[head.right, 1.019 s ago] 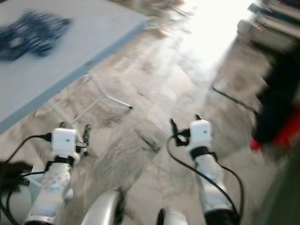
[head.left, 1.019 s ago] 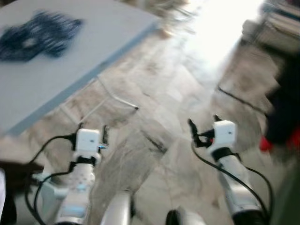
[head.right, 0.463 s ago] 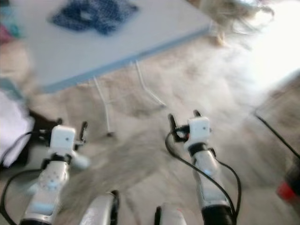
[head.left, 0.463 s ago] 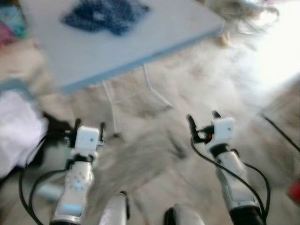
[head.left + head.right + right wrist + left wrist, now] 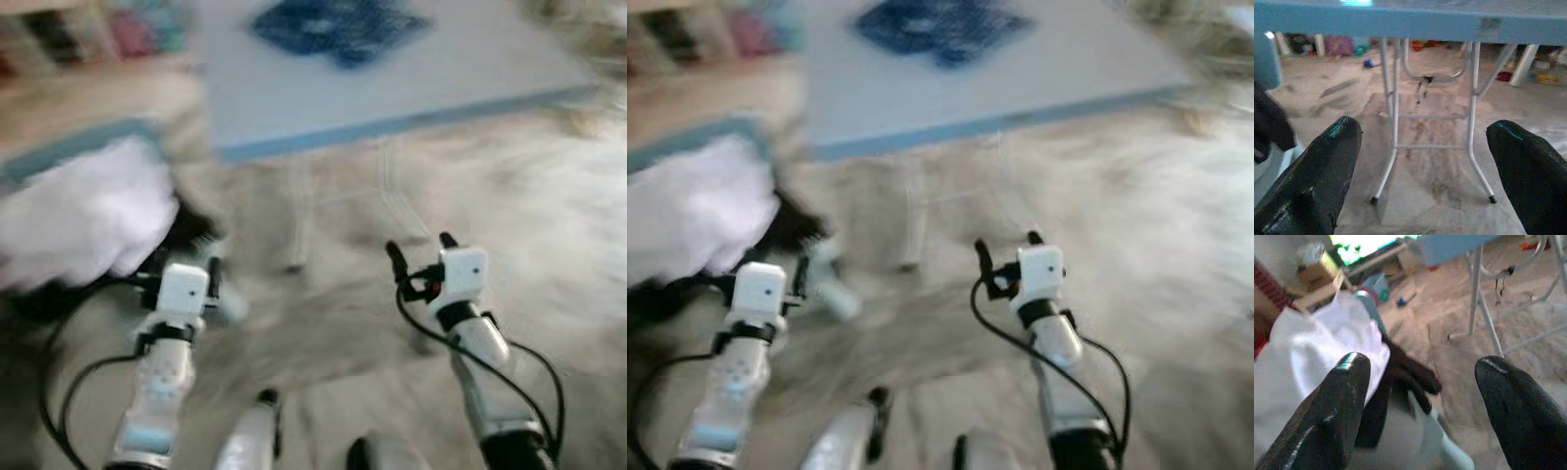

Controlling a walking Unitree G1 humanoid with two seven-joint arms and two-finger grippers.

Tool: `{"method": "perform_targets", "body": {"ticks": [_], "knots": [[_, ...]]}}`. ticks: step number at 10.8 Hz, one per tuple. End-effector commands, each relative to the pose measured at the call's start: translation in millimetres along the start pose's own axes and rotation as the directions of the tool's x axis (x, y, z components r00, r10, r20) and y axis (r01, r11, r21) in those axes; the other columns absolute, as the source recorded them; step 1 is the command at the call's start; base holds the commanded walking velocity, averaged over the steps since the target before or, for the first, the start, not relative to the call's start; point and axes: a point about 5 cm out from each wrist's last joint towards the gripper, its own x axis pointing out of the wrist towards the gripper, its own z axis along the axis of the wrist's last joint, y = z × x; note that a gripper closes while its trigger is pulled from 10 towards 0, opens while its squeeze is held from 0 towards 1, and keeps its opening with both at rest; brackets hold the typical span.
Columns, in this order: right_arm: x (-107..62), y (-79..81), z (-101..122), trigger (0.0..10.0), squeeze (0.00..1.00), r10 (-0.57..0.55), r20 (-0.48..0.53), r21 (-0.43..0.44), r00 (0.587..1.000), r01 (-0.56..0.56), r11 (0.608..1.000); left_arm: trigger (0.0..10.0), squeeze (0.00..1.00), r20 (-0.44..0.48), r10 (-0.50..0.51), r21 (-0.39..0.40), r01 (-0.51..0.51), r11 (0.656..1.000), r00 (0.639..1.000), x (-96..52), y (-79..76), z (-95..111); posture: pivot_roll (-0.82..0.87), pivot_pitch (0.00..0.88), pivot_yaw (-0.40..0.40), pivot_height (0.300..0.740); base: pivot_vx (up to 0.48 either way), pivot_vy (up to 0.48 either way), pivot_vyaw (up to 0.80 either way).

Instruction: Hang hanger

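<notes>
Head views, blurred: both arms are raised at lower frame, the left hand (image 5: 186, 269) and right hand (image 5: 419, 257) empty; a light-blue folding desk (image 5: 470, 83) carries a dark-blue cloth (image 5: 338, 24) at top.

Wrist views: both hands are spread wide, with a white garment (image 5: 1312, 347) near the left. No hanger is visible, so I judge hanging not yet begun.

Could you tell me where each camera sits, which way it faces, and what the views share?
Left eye view: on the head, looking forward and down at the blue table, with the left end effector and right end effector held out, both open.
Right eye view: the stereo twin, same scene, slightly shifted.
Left wrist view: along its own fingers, toward white cloth and a dark garment on a light-blue chair.
Right wrist view: along its fingers, toward the table legs.
Shared: both wrist views and both eyes show the table's white legs.
</notes>
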Motion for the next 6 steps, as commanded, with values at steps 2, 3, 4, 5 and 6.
{"method": "perform_targets", "body": {"ticks": [2, 3, 4, 5, 6], "knots": [[-0.1, -2.5, -0.2, 10.0, 0.00, -0.007, -0.003, 0.003, 1.000, 0.007, 1.000, 10.0, 0.00, -0.009, 0.000, 0.021, 0.000, 1.000, 1.000, -1.7, -0.1, -2.1, 0.03, 0.218, -0.018, 0.740, 0.000, 0.000, 0.79], [-0.1, -3.0, -0.1, 10.0, 0.00, -0.009, -0.001, 0.008, 1.000, 0.009, 1.000, 10.0, 0.00, -0.012, 0.007, 0.026, -0.006, 1.000, 1.000, -1.1, 1.3, -2.3, 0.03, 0.219, -0.020, 0.740, 0.000, 0.000, 0.78], [-0.6, -2.8, -0.4, 10.0, 0.00, -0.008, -0.002, 0.009, 1.000, 0.008, 1.000, 10.0, 0.00, -0.014, 0.008, 0.027, -0.008, 1.000, 1.000, -1.0, 1.8, -2.6, 0.03, 0.220, -0.020, 0.740, 0.000, 0.000, 0.78], [-1.3, -2.1, -1.4, 10.0, 0.00, -0.011, -0.008, 0.015, 1.000, 0.011, 1.000, 10.0, 0.00, -0.021, 0.004, 0.035, -0.004, 0.999, 1.000, -1.2, 2.4, -3.3, 0.03, 0.221, -0.021, 0.740, 0.000, 0.000, 0.43], [-1.4, -2.6, -1.9, 10.0, 0.00, -0.017, -0.011, 0.021, 1.000, 0.018, 1.000, 10.0, 0.00, -0.028, 0.011, 0.052, -0.009, 0.999, 1.000, -2.0, 4.5, -4.8, 0.03, 0.222, -0.022, 0.740, 0.000, 0.000, 0.00]]}}
